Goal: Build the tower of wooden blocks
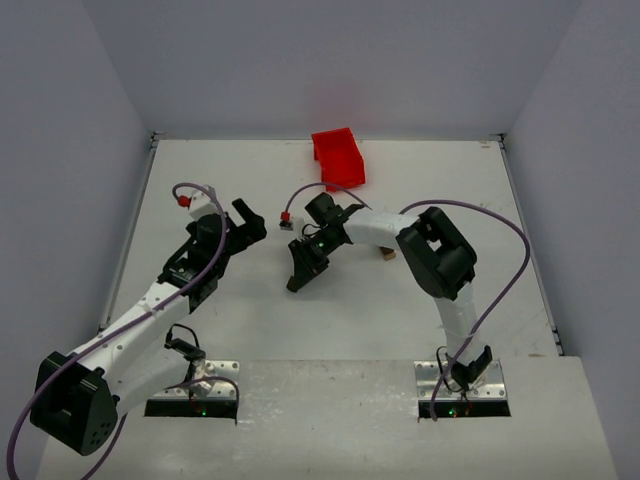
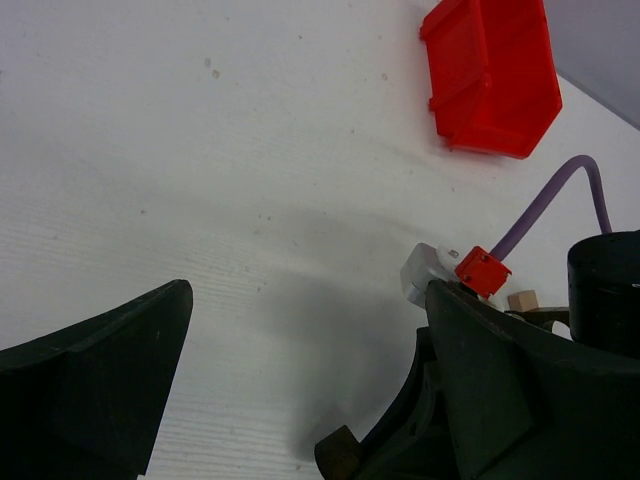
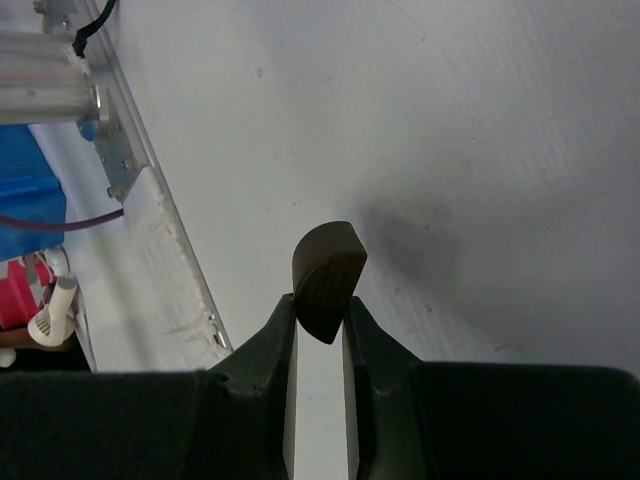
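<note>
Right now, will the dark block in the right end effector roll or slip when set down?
The dark block has one rounded edge, so it will probably rock or roll if landed on that curve. It looks like rigid wood, so it should not flex. The right end effector grips only its lower part, so it might pivot if bumped.

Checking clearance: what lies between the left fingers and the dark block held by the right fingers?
Nothing: the top view shows only bare table between the left fingers and the dark block.

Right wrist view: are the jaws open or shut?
Shut on the dark brown block: the jaws of the right gripper press against it from both sides.
</note>
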{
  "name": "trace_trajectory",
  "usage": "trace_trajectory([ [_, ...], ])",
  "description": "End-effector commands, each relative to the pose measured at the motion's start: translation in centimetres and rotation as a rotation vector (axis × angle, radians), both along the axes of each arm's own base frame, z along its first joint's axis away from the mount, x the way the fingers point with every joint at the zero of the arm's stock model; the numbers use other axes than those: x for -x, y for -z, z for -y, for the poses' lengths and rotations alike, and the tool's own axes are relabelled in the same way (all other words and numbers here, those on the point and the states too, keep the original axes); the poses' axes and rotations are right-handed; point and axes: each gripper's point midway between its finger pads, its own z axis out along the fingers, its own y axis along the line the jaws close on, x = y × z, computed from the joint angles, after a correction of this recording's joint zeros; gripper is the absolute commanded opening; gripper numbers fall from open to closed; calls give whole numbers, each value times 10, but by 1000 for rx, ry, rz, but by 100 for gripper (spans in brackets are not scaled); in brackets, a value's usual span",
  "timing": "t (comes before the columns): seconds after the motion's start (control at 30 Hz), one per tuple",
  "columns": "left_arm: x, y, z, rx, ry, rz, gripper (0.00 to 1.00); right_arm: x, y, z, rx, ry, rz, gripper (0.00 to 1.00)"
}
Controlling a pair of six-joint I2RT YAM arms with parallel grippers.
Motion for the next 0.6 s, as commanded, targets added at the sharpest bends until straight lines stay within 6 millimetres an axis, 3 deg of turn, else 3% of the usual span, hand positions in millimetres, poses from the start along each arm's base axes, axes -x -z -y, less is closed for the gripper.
trace_trajectory([
  [0.0, -3, -14, 1, 19, -1, 49, 100, -15, 1, -4, 23, -8, 54, 9],
  [0.33, -3, -15, 0, 19, -4, 51, 100, -34, 19, -5, 101, -22, 87, 19],
  [0.57, -2, -15, 0, 19, -3, 52, 100, -46, 20, -5, 139, -9, 126, 44],
])
